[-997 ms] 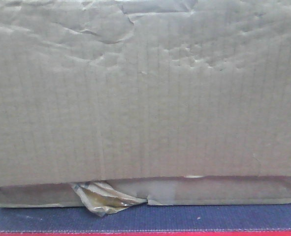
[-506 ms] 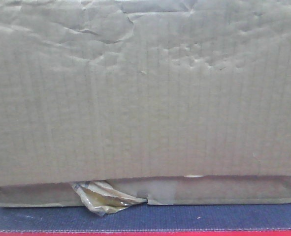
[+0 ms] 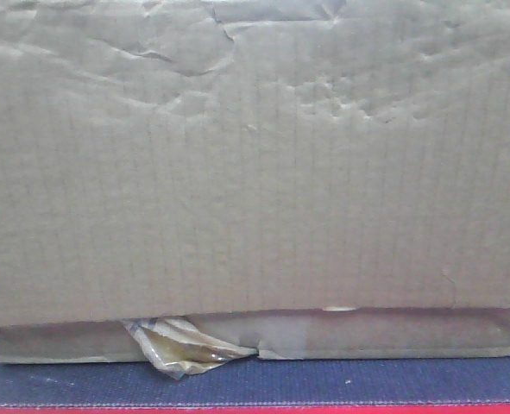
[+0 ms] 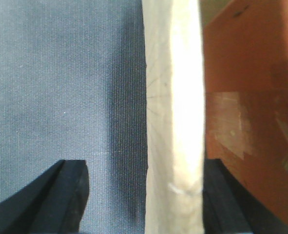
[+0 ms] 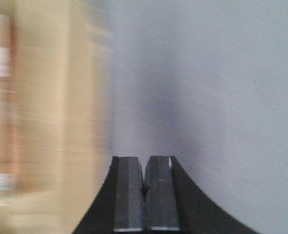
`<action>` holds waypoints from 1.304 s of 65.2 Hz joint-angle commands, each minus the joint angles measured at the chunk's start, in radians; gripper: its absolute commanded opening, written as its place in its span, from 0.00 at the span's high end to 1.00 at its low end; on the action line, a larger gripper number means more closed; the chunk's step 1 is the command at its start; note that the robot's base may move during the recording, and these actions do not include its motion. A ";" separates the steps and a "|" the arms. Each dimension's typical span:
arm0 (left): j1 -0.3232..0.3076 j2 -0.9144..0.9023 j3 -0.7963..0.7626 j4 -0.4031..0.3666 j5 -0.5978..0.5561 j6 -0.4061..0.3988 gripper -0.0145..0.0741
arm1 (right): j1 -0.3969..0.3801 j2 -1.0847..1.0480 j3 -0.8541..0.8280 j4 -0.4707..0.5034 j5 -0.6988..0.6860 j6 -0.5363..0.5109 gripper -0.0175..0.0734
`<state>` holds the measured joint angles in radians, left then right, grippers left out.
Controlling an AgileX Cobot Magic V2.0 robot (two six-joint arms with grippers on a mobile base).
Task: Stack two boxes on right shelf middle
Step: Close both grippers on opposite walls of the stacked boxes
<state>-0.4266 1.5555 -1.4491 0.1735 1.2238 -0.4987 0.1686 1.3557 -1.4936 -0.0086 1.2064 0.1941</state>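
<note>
- Here, in the front view, we see the tall box (image 3: 255, 164) filling nearly the whole frame. Its dented face is toward us and it rests on top of the shallow box (image 3: 393, 335).
- A curl of yellowish tape (image 3: 185, 348) hangs from the shallow box's front edge onto the blue-grey carpeted platform (image 3: 393, 379). The platform's red edge (image 3: 255, 410) runs along the bottom of the frame.
- The left gripper (image 4: 144, 170) has its jaws spread, one on either side of an upright cardboard wall (image 4: 175, 112).
- The jaw on the inner side sits right against that wall. The outer jaw stands apart from it, above the carpet.
- Past the inner jaw we see the box's orange-brown inside (image 4: 246, 73) with a patch of clear tape (image 4: 231, 122). We cannot tell which of the two boxes this wall belongs to.
- The right gripper (image 5: 144, 163) has its jaws pressed together with nothing between them, over the carpet.
- To the left of those jaws, near but apart, stands a cardboard side (image 5: 51, 122). It is too blurred for us to say which box it is.
</note>
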 commanded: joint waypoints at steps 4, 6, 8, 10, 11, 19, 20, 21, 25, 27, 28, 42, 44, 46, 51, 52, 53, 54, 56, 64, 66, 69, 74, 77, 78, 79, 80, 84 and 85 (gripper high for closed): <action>0.003 -0.012 -0.007 -0.007 -0.003 0.001 0.43 | 0.042 0.064 -0.112 -0.006 0.015 0.009 0.90; 0.003 -0.012 -0.007 -0.007 -0.003 0.001 0.43 | 0.042 0.074 -0.122 -0.006 0.015 0.009 0.85; 0.003 -0.012 -0.007 -0.007 -0.003 0.001 0.43 | 0.042 0.084 -0.127 -0.006 0.015 0.011 0.79; 0.003 -0.012 -0.007 -0.007 -0.003 0.001 0.43 | 0.042 0.090 -0.129 -0.005 0.015 0.011 0.73; 0.003 -0.012 -0.007 -0.007 -0.003 0.001 0.43 | 0.042 0.095 -0.129 -0.003 0.015 0.011 0.69; 0.003 -0.012 -0.007 -0.007 -0.003 0.001 0.43 | 0.045 0.118 -0.127 0.037 0.015 0.011 0.48; 0.003 -0.012 -0.007 -0.007 -0.003 0.001 0.43 | 0.045 0.120 -0.127 0.039 0.015 0.011 0.46; 0.003 -0.012 -0.007 -0.007 -0.003 0.001 0.43 | 0.047 0.123 -0.127 0.041 0.015 0.011 0.46; 0.003 -0.012 -0.007 -0.007 -0.003 0.001 0.43 | 0.057 0.129 -0.127 0.041 0.015 0.011 0.46; 0.003 -0.012 -0.007 -0.007 -0.003 0.001 0.43 | 0.063 0.136 -0.127 0.041 0.015 0.011 0.46; 0.003 -0.012 -0.007 -0.007 -0.003 0.001 0.43 | 0.064 0.136 -0.127 0.041 0.015 0.011 0.46; 0.003 -0.012 -0.007 -0.005 -0.003 0.001 0.43 | 0.072 0.149 -0.065 0.045 0.015 0.020 0.46; 0.003 -0.012 -0.007 -0.005 -0.003 0.001 0.43 | 0.078 0.149 -0.049 0.045 0.015 0.026 0.46; 0.003 -0.012 -0.007 -0.005 -0.003 0.001 0.43 | 0.085 0.149 -0.031 0.045 0.015 0.026 0.46; 0.003 -0.012 -0.007 -0.005 -0.003 0.001 0.43 | 0.108 0.149 -0.002 0.045 0.015 0.044 0.46; 0.003 -0.012 -0.007 -0.005 -0.003 0.001 0.43 | 0.113 0.149 0.002 0.045 0.015 0.047 0.46; 0.003 -0.012 -0.007 -0.005 -0.003 0.001 0.43 | 0.117 0.149 0.006 0.045 0.015 0.052 0.46; 0.003 -0.012 -0.007 -0.005 -0.003 0.001 0.43 | 0.125 0.149 0.009 0.045 0.015 0.055 0.46; 0.003 -0.012 -0.007 -0.005 -0.003 0.001 0.43 | 0.133 0.149 0.016 0.037 0.015 0.059 0.46; 0.003 -0.012 -0.007 -0.005 -0.003 0.001 0.43 | 0.146 0.149 0.027 -0.007 0.015 0.112 0.46; 0.003 -0.012 -0.007 -0.005 -0.003 0.001 0.43 | 0.146 0.149 0.032 -0.007 0.015 0.112 0.46; 0.003 -0.012 -0.007 -0.005 -0.003 0.001 0.43 | 0.146 0.149 0.037 -0.007 0.015 0.112 0.46; 0.003 -0.012 -0.007 -0.005 -0.003 0.001 0.43 | 0.148 0.149 0.052 0.001 0.015 0.112 0.46; 0.003 -0.012 -0.007 -0.005 -0.003 0.001 0.43 | 0.150 0.149 0.062 0.001 0.015 0.116 0.46; 0.003 -0.012 -0.007 -0.005 -0.003 0.001 0.43 | 0.150 0.149 0.065 0.001 0.015 0.118 0.46; 0.003 -0.012 -0.007 -0.005 -0.003 0.001 0.43 | 0.150 0.149 0.068 0.001 0.015 0.119 0.46; 0.003 -0.012 -0.007 -0.005 -0.003 0.001 0.43 | 0.150 0.149 0.070 0.001 0.015 0.119 0.46; 0.003 -0.012 -0.007 -0.005 -0.003 0.001 0.43 | 0.150 0.149 0.072 0.001 0.015 0.127 0.46; 0.003 -0.012 -0.007 -0.005 -0.003 0.001 0.43 | 0.150 0.149 0.072 0.001 0.015 0.127 0.46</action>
<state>-0.4266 1.5555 -1.4491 0.1735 1.2238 -0.4970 0.3171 1.5085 -1.4299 0.0090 1.2275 0.3083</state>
